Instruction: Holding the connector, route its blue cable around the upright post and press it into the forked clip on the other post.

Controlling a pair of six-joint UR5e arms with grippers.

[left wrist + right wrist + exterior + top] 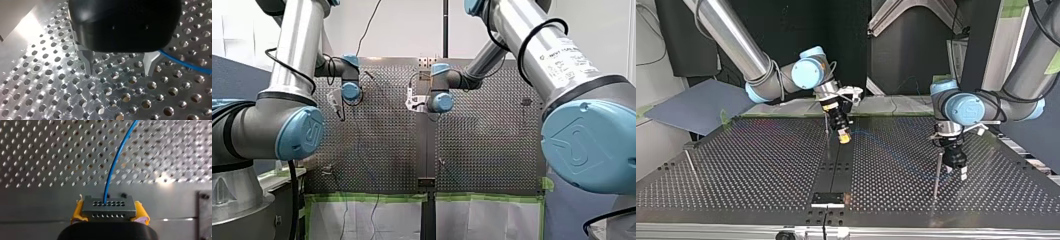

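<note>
Connector [109,208], blue cable [112,167] atop, tight between my right yellow-padded fingers [77,213]; my left fingers [87,62] wide apart, empty.

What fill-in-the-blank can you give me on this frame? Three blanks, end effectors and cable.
1. My right end effector grips the connector between ___ pads.
2. The cable leaving the connector is ___.
3. My left end effector is ___, with nothing between its fingers.
Missing words: yellow; blue; open.
</note>
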